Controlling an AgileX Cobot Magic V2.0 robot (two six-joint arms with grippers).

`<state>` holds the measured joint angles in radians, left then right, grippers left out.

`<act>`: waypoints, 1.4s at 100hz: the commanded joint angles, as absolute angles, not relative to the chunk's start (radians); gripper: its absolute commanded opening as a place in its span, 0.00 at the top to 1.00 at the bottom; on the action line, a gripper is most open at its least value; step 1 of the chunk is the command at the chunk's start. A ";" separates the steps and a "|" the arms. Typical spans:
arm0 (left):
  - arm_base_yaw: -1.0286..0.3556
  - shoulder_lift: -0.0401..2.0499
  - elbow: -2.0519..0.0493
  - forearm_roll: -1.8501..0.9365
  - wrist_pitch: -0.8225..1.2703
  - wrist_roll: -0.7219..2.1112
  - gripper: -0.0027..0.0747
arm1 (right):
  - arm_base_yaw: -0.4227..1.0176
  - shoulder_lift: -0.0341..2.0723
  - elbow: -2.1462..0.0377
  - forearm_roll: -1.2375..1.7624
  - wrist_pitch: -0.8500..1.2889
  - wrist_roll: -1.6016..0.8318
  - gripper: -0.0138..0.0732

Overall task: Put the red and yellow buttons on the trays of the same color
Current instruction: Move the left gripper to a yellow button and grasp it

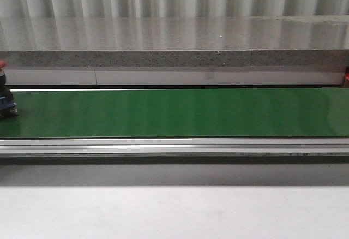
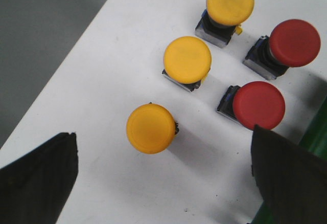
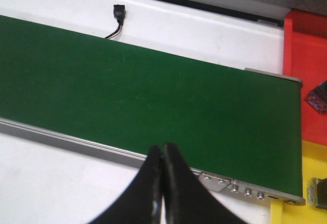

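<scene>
In the left wrist view, three yellow buttons and two red buttons stand upright on the white table. My left gripper hangs open above them, its jaws wide apart, with the nearest yellow button just ahead of the gap. My right gripper is shut on nothing above the near rail of the green belt. Past the belt's end lie the red tray and the yellow tray, each with a dark part showing at the frame edge.
The green conveyor belt runs across the front view, with a metal rail before it and a grey stone ledge behind. A dark object with a reddish top shows at the belt's left end. A small wired sensor sits beyond the belt.
</scene>
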<state>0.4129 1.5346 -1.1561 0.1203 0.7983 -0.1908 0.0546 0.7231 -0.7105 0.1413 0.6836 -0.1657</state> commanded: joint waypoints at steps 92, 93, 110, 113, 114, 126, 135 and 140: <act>0.452 1.759 -1.183 0.141 0.688 -0.203 0.15 | 0.057 0.718 -0.734 0.143 0.627 -0.177 0.92; 0.452 1.759 -1.183 0.141 0.688 -0.203 0.15 | 0.057 0.718 -0.734 0.143 0.627 -0.177 0.92; 0.452 1.759 -1.183 0.141 0.693 -0.203 0.45 | 0.057 0.718 -0.734 0.143 0.627 -0.177 0.92; 0.452 1.759 -1.183 0.141 0.698 -0.203 0.54 | 0.057 0.718 -0.734 0.143 0.627 -0.177 0.92; 0.452 1.759 -1.183 0.141 0.700 -0.203 0.56 | 0.057 0.718 -0.734 0.143 0.627 -0.177 0.92; 0.452 1.754 -1.183 0.139 0.734 -0.203 0.87 | 0.057 0.718 -0.734 0.143 0.627 -0.177 0.92; 0.452 1.739 -1.183 0.133 0.751 -0.203 0.99 | 0.057 0.718 -0.734 0.143 0.627 -0.177 0.92; 0.450 1.722 -1.183 0.128 0.753 -0.203 0.99 | 0.057 0.718 -0.734 0.143 0.627 -0.177 0.92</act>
<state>0.4509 1.7914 -1.1561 0.1368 0.7542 -0.1948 0.0546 0.7231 -0.7105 0.1413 0.6836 -0.1657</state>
